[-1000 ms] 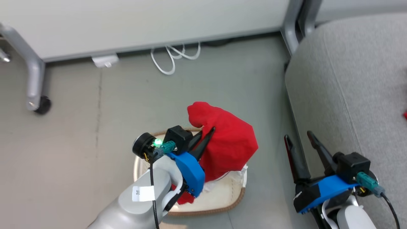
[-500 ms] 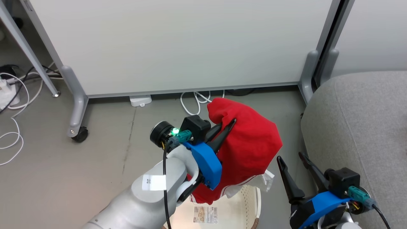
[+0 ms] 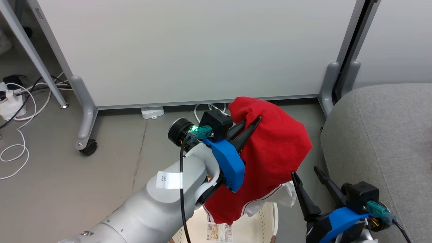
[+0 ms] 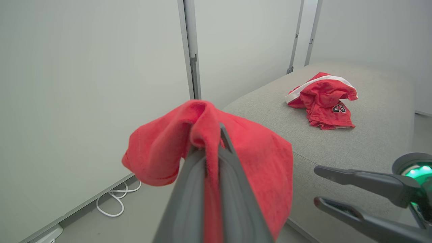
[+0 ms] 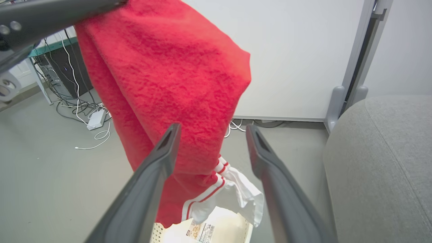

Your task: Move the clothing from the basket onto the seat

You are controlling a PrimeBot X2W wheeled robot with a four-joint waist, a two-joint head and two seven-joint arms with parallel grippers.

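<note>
Right above the basket, my left gripper is pinched tight on a fold of the red garment. It hangs off my fingers with the white-striped hem dangling over the basket, and I can't tell if it touches the rim. A paper label shows on the basket's bottom.

To the basket's right is the grey seat, with the other red garment, the one marked 23, crumpled on top. My right gripper sits between basket and seat, fingers spread wide, holding nothing.

Behind the basket there's a white partition panel, its grey foot and a looped white cable on the floor.
</note>
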